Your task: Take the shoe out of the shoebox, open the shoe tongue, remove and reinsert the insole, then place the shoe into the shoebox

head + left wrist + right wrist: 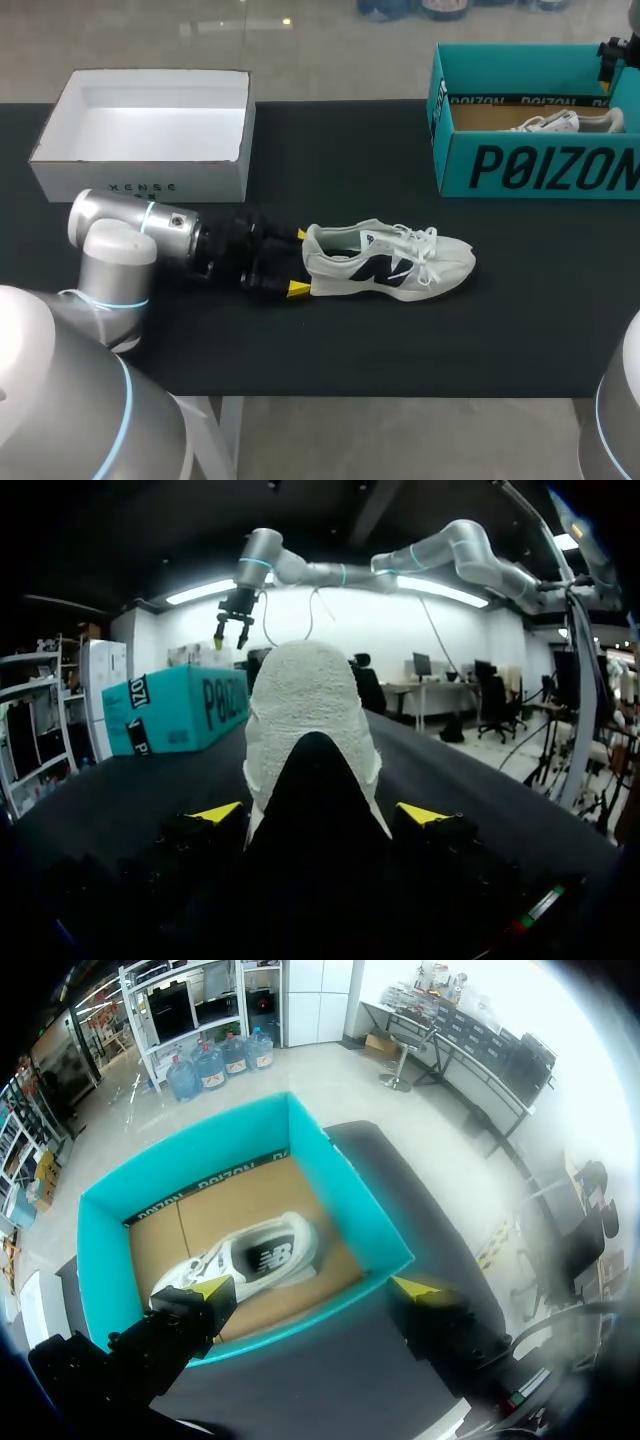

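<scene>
A white sneaker with a dark side logo (390,262) lies on its sole mid-table, toe to the right. My left gripper (299,262) is open at its heel, one yellow tip on each side. In the left wrist view the heel (310,710) fills the gap between the fingers (215,812) of the left gripper (318,813). The teal shoebox (530,165) stands at the back right with a second white sneaker (555,122) inside. My right gripper (315,1288) hangs open above that shoebox (350,1190), over the sneaker (250,1260) and holding nothing.
An open white box (150,120) stands at the back left, just behind my left arm. Black table surface (400,340) spreads in front of and right of the sneaker. From the left wrist view the right gripper (232,630) hangs over the teal shoebox (180,710).
</scene>
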`<state>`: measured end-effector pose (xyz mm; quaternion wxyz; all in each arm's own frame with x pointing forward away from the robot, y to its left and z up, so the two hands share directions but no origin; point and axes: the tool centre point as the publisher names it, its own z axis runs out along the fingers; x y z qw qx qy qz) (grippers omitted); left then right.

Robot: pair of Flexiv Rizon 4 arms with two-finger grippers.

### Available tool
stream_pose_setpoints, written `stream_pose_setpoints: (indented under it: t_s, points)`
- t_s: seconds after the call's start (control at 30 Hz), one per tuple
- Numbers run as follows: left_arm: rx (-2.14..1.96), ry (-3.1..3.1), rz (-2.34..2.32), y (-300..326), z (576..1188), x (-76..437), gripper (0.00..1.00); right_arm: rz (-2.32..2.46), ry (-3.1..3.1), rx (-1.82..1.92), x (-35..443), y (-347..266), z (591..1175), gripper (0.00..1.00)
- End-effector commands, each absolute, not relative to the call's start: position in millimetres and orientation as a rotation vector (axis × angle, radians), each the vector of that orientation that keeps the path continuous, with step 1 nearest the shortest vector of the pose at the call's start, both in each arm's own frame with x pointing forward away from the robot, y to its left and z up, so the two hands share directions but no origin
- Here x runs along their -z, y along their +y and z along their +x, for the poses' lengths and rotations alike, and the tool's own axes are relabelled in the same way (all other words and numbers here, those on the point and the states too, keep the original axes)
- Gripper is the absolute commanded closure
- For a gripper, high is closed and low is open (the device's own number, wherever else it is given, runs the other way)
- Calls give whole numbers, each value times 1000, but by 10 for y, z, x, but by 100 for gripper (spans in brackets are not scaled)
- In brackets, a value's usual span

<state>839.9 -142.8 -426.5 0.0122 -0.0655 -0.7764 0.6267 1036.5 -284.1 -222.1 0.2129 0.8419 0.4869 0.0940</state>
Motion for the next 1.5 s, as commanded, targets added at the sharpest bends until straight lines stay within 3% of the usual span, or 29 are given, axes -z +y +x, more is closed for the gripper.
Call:
stream_pose_setpoints:
  t_s: [0.03, 0.73, 0.8, 1.5]
  points:
    - [-1956, -2424, -196, -1429, 8406, 4277, 0, 2337, 1349, -261, 2222, -2837, 10365, 0]
    - [-1950, -2433, -171, -1516, 8463, 4355, 0, 2337, 1349, -261, 2222, -2837, 10365, 0]
    - [-1968, -2428, -147, -1513, 8464, 4359, 100, 2337, 1349, -261, 2222, -2837, 10365, 0]
    - [-1960, -2421, -150, -1511, 8462, 4357, 100, 2337, 1349, -261, 2222, -2837, 10365, 0]
